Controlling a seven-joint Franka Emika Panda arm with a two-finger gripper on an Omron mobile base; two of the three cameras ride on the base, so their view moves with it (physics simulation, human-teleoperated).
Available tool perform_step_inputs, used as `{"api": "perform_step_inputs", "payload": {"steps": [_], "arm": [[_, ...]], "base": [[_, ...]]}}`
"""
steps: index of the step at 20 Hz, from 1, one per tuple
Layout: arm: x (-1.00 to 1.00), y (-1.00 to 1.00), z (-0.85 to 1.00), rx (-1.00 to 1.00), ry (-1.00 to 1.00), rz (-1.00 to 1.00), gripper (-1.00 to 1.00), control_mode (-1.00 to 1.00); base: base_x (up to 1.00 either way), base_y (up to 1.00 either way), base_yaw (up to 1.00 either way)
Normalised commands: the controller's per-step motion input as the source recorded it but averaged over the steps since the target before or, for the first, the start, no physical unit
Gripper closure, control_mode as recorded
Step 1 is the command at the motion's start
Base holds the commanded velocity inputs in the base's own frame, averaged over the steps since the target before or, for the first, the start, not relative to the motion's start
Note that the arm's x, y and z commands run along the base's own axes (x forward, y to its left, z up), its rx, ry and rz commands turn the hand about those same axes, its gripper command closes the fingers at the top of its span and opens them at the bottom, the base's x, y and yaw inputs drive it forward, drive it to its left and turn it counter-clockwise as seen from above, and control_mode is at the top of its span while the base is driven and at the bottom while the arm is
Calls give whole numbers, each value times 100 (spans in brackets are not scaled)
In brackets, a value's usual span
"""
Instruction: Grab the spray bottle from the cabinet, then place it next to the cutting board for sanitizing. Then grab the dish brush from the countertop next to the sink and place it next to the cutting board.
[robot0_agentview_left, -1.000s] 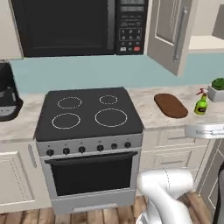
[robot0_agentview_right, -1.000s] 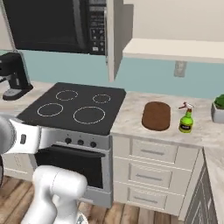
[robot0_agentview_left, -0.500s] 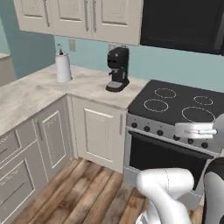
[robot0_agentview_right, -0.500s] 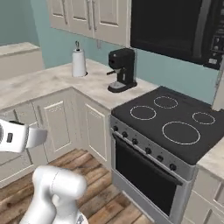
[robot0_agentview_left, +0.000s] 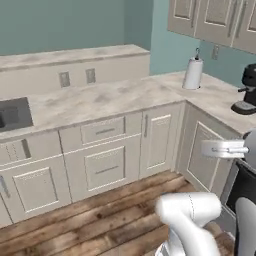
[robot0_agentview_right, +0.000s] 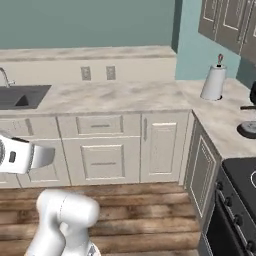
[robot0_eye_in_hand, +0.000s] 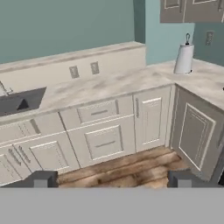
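Note:
The dark sink is set into the beige marbled countertop at the left; it also shows as the sink and the sink. My gripper is open, its two dark fingertips far apart with nothing between them. It points across the wooden floor at the lower cupboards under the countertop, well short of them. The spray bottle, the cabinet, the cutting board and the dish brush are out of view.
A paper towel roll stands in the counter corner. A black coffee machine sits further right, beside the stove. Shut upper wall units hang top right. Wooden floor lies between me and the cupboards.
The whole picture has swung left: the base has turned from the stove, past the coffee machine corner, to the counter with the sink. The gripper stays open.

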Motion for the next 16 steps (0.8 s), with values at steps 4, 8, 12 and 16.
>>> {"api": "perform_step_inputs", "payload": {"steps": [4,8,12,16], "arm": [[0,0,0,0,0,0,-100,100],[0,0,0,0,0,0,-100,100],[0,0,0,0,0,0,-100,100],[0,0,0,0,0,0,-100,100]], "base": [[0,0,100],[9,19,94],[100,100,18],[100,100,0]]}}
